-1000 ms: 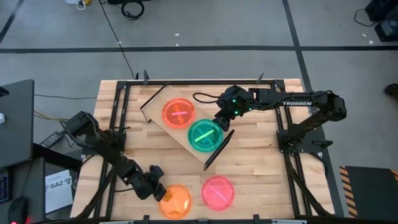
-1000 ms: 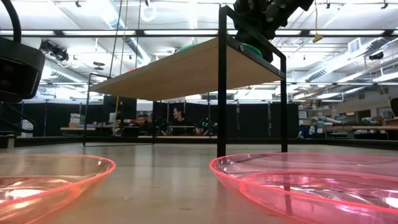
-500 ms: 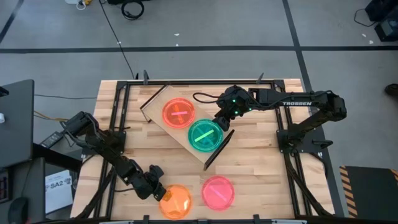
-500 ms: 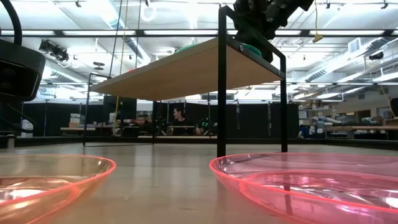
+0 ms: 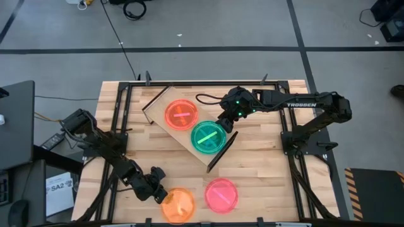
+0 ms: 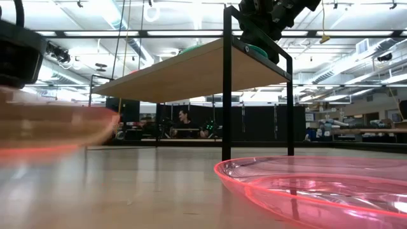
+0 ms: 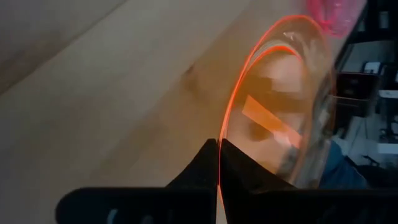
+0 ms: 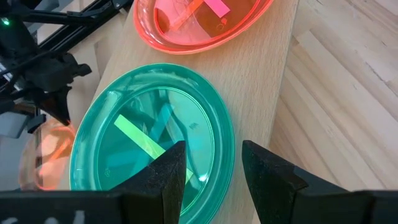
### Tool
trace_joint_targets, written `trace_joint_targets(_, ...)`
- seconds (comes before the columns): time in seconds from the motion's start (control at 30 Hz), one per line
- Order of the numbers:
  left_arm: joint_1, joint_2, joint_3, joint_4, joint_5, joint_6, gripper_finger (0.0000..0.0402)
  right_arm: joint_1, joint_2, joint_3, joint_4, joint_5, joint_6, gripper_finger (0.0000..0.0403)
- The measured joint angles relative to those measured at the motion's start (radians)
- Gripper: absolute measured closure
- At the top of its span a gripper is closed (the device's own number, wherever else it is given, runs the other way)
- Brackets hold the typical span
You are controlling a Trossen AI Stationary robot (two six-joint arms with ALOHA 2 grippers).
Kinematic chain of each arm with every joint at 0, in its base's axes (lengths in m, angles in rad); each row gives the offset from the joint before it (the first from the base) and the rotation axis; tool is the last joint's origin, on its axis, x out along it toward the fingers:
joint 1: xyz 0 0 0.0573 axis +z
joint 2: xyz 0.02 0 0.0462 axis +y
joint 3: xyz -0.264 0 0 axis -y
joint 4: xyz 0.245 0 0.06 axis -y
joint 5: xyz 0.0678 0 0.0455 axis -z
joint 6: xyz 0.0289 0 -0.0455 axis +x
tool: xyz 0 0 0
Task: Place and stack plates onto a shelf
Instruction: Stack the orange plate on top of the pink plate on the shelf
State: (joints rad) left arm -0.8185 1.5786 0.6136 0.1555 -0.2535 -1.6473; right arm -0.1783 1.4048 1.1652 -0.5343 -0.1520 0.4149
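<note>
My left gripper [image 5: 158, 192] is near the table's near edge, shut on an orange plate [image 5: 178, 205], which shows blurred above the tabletop in the low view [image 6: 51, 130]. A pink plate [image 5: 221, 194] lies flat on the table to its right. The shelf [image 5: 158, 104] stands aslant at mid-table on thin dark end panels. On it rest an orange-red plate [image 5: 182, 115] and a green plate [image 5: 208, 137], each with a bar mark. My right gripper [image 8: 211, 168] is open, its fingers over the green plate's [image 8: 149, 143] edge on the shelf's right part; whether they touch it I cannot tell. My left gripper pinches the orange plate's rim [image 7: 224, 130] between its two shut fingers, on the side toward the table's left. The fingers come in from the left, slanting down. The plate [image 7: 280, 106] is lifted clear of the table and reaches away past the fingertips.
The slatted tabletop [image 5: 265, 164] is bounded by dark frame rails and the two arm bases. The pink plate [image 6: 318, 184] fills the near right of the low view. The shelf's underside [image 6: 184, 73] stands high on dark legs. People sit in the room beyond.
My left gripper has risen with the orange plate: in the low view the plate rested on the table a second ago and now hangs blurred above it. My right arm has kept still.
</note>
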Motion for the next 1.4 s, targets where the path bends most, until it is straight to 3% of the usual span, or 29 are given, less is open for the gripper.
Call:
trace_joint_targets(0.9, 0.009, -0.298, 0.002, 0.005, -0.033, 0.035, 0.0395, 0.000, 0.000, 0.000, 0.000, 0.000, 0.000, 0.0240)
trace_joint_targets(1.4, 0.174, -0.476, 0.002, -0.053, -0.039, 0.038, 0.0395, 0.000, 0.000, 0.000, 0.000, -0.001, 0.000, 0.0240)
